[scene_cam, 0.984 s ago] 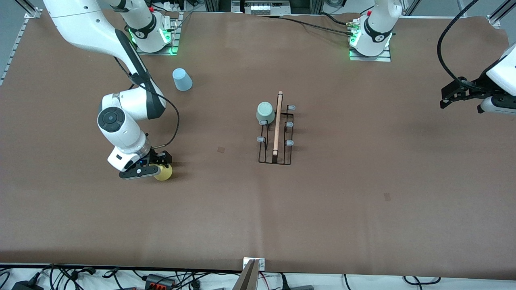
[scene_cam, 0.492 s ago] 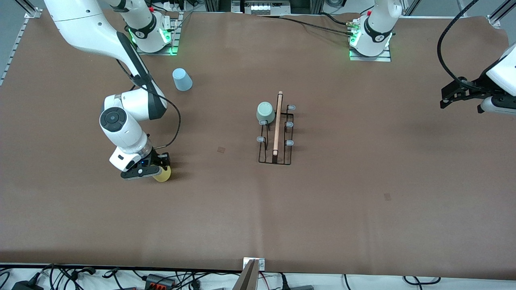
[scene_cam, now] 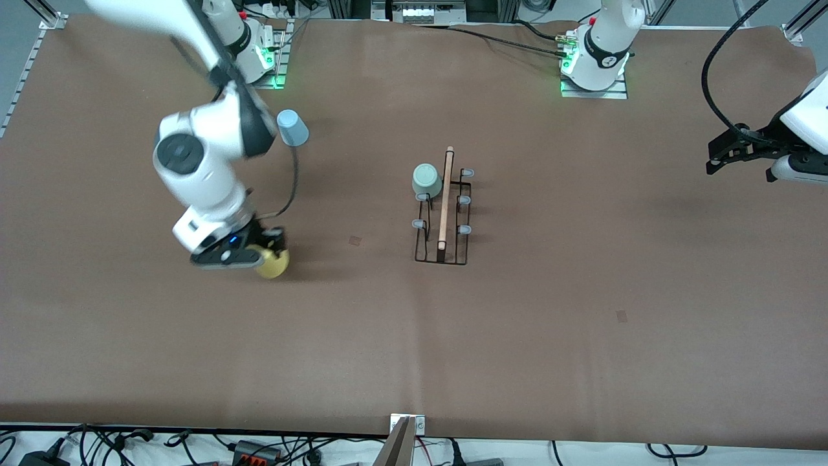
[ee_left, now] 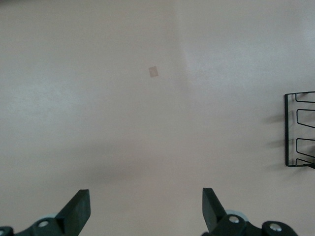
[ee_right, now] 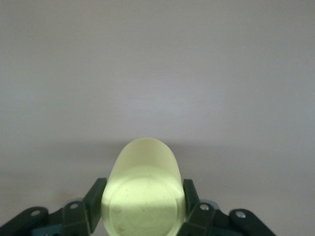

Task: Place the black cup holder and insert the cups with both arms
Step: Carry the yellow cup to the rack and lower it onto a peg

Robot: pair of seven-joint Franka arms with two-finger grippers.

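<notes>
The black cup holder (scene_cam: 443,223) stands mid-table with its wooden rod handle (scene_cam: 446,197); part of its base shows in the left wrist view (ee_left: 300,130). The pale mint green cup (scene_cam: 426,180) sits upside down on one of its prongs. My right gripper (scene_cam: 249,254) is shut on the yellow cup (scene_cam: 273,263) and holds it above the table toward the right arm's end; the right wrist view shows the cup (ee_right: 142,191) between the fingers (ee_right: 93,199). The light blue cup (scene_cam: 292,127) stands upside down near the right arm's base. My left gripper (scene_cam: 715,158) is open and empty, waiting at the left arm's end; it also shows in the left wrist view (ee_left: 145,209).
The table is covered with brown paper (scene_cam: 582,310). Small tape squares lie on it (scene_cam: 355,240) (scene_cam: 621,316). Cables and a metal bracket (scene_cam: 406,427) run along the table edge nearest the front camera.
My right gripper has lifted the yellow cup off the table and moved it a little toward the cup holder. The left arm has not moved.
</notes>
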